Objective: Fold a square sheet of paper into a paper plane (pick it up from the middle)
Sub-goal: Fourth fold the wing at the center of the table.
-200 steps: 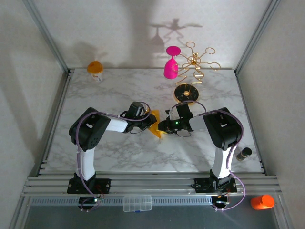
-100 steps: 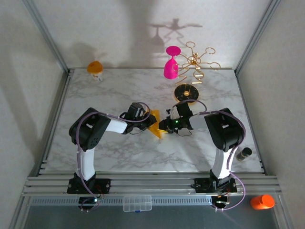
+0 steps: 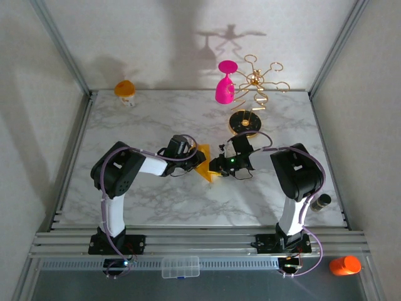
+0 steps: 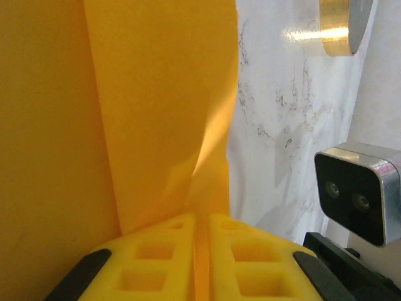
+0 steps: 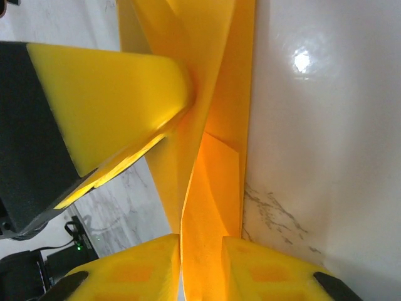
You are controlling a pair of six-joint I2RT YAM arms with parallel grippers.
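Note:
The yellow-orange paper [image 3: 205, 164], folded into a narrow creased shape, stands on edge on the marble table [image 3: 144, 119] between both grippers. My left gripper [image 3: 195, 157] is shut on it from the left. In the left wrist view the pads [image 4: 169, 251] press a thin edge of the paper [image 4: 163, 94] at the gripper [image 4: 202, 216]. My right gripper [image 3: 215, 166] meets the paper from the right. In the right wrist view the gripper [image 5: 202, 241] has its jaws slightly apart, and a paper flap [image 5: 213, 175] lies loosely in the gap. The left gripper's finger [image 5: 106, 100] pinches the paper higher up.
A gold rack [image 3: 257, 81] on a round black base [image 3: 245, 121] stands just behind the right gripper, with a pink goblet [image 3: 225, 84] beside it. An orange-topped white cup [image 3: 125, 91] sits at the far left corner. A small bottle [image 3: 321, 202] lies at the right edge.
The right arm's elbow has drifted slightly to the right. The paper and the left arm have stayed in place.

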